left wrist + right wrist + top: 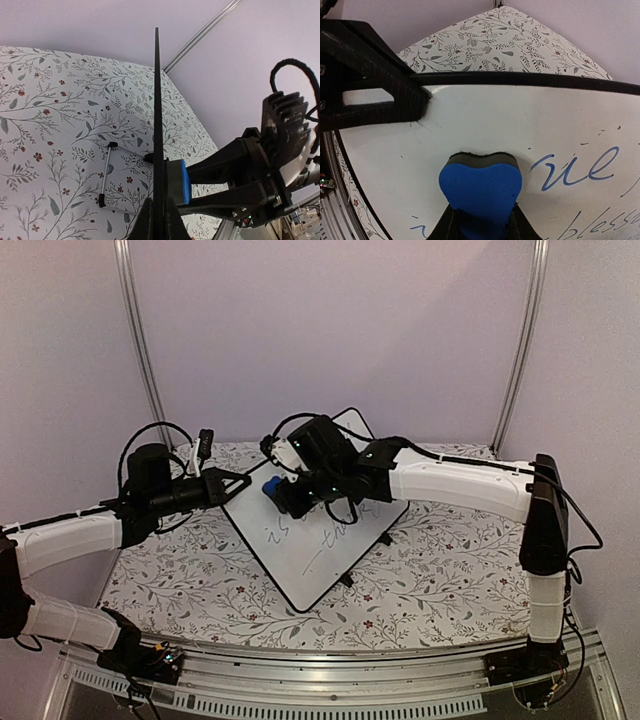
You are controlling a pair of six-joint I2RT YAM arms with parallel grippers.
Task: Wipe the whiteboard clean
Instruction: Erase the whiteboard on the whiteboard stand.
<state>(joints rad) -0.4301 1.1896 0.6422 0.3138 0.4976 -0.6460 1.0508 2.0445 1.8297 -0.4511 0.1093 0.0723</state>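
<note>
The whiteboard [310, 540] stands tilted on the table's middle, with blue handwriting [580, 170] on its face. My left gripper [236, 483] is shut on the board's upper left edge; in the left wrist view the board is an edge-on black line [156, 100] between my fingers [159, 220]. My right gripper [285, 492] is shut on a blue eraser [271, 486] and presses its dark felt side against the board's face. In the right wrist view the eraser [481, 187] rests on the white surface [520, 120] left of the writing, below the left gripper [422, 102].
The table [180, 580] has a floral cloth. The board's wire stand [105, 175] with black feet sits behind it. Metal frame posts [140, 340] stand at the back corners, and a rail [330, 680] runs along the near edge.
</note>
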